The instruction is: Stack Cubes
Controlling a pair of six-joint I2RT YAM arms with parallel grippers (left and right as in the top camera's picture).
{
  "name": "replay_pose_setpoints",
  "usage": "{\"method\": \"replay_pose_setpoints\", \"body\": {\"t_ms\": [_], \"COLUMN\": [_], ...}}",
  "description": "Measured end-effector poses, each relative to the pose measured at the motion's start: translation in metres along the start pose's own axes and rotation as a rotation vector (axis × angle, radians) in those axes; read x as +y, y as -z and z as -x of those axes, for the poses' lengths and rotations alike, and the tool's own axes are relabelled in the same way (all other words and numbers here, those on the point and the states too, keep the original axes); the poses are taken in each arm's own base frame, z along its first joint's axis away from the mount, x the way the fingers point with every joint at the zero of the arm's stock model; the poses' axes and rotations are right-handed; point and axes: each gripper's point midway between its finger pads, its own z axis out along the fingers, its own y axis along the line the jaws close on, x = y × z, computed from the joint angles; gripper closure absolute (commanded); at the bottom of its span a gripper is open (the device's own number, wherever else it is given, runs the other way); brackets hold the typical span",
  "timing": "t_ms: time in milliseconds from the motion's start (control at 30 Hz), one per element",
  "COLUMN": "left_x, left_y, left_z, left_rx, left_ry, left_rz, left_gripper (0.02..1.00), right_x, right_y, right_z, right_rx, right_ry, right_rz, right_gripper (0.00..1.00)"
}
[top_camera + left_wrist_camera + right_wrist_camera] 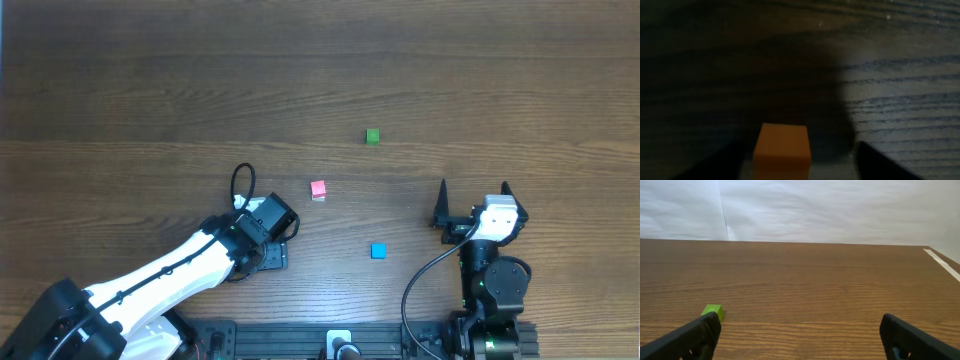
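An orange cube (782, 150) sits on the wooden table between the fingers of my left gripper (800, 152), which is open, with a gap on each side of the cube. In the top view the left gripper (268, 252) is low over the table at the lower left of centre, and it hides that cube. A pink cube (318, 188) lies just right of it, a blue cube (378, 250) lower right, and a green cube (373, 136) farther back. My right gripper (472, 205) stands open and empty at the right, with the green cube (713, 312) ahead of it.
The wooden table (150, 90) stretches bare to the back and left. A white wall (840, 210) rises behind its far edge, and a strip of pale tape (942, 262) lies near the right corner. A black cable (243, 180) loops beside the left wrist.
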Motion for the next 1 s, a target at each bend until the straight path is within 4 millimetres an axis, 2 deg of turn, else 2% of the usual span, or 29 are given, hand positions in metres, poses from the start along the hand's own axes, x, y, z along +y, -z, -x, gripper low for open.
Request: {"method": "replay_pose_setpoints", "body": {"t_ms": [67, 333, 667, 867, 900, 1000], "left_x": [0.0, 0.0, 0.0, -0.001, -0.001, -0.012], "left_y": [0.0, 0.0, 0.0, 0.0, 0.002, 0.017], "left_z": [0.0, 0.0, 0.0, 0.0, 0.001, 0.013], "left_rx": [0.002, 0.0, 0.0, -0.001, 0.001, -0.006], "left_ry": [-0.002, 0.0, 0.0, 0.007, 0.007, 0.008], "left_rz": [-0.001, 0.0, 0.0, -0.001, 0.0, -0.005], "left_gripper": [0.511, 0.641, 0.862, 0.943, 0.98, 0.976], "right_x": [0.0, 0.0, 0.0, 0.0, 0.0, 0.0], "right_y": [0.0, 0.0, 0.0, 0.0, 0.0, 0.0], "right_z": [0.0, 0.0, 0.0, 0.0, 0.0, 0.0], "right_rx": [0.0, 0.0, 0.0, 0.0, 0.0, 0.0], "right_ry": [0.0, 0.0, 0.0, 0.0, 0.0, 0.0], "right_rz": [0.0, 0.0, 0.0, 0.0, 0.0, 0.0], "right_gripper": [0.007, 0.009, 0.009, 0.007, 0.007, 0.007]}}
